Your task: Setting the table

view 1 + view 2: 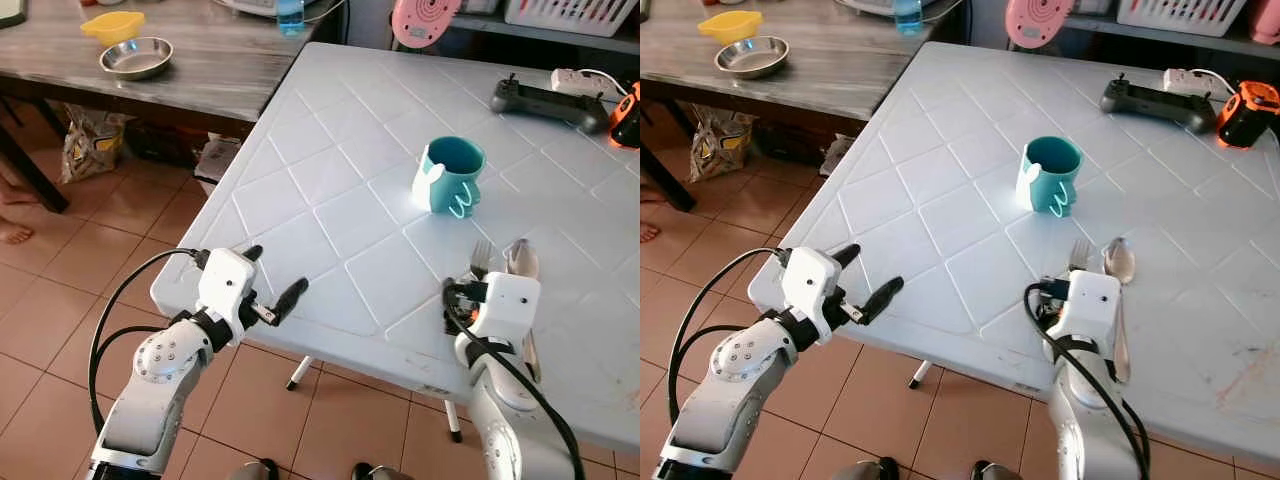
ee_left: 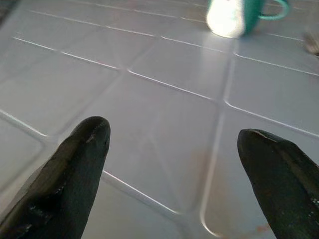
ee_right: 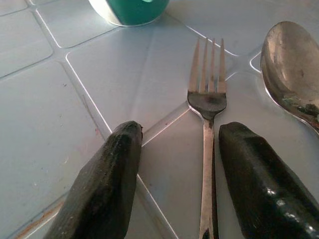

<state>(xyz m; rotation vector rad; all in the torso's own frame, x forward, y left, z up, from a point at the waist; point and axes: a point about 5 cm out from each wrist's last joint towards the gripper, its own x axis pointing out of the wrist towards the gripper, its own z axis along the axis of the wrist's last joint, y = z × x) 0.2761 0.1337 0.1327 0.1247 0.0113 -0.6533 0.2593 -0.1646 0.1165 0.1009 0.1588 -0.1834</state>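
Note:
A teal mug [image 1: 450,175] stands upright near the middle of the white table [image 1: 330,150]. A metal fork [image 3: 207,99] and a spoon [image 3: 291,74] lie side by side on the table in front of the mug, close to the near edge. My right gripper [image 3: 182,129] is low over them and open, its two fingers on either side of the fork's handle, nearer one finger than the other. At the table's near left corner my left gripper [image 1: 277,270] is open and holds nothing, pointing across the tabletop toward the mug [image 2: 234,17].
A black controller [image 1: 548,102] and an orange device [image 1: 628,115] lie at the far right of the table. A wooden table at the left carries a steel bowl [image 1: 136,58] and a yellow bowl [image 1: 112,26]. A person's bare foot [image 1: 12,232] rests on the tiled floor.

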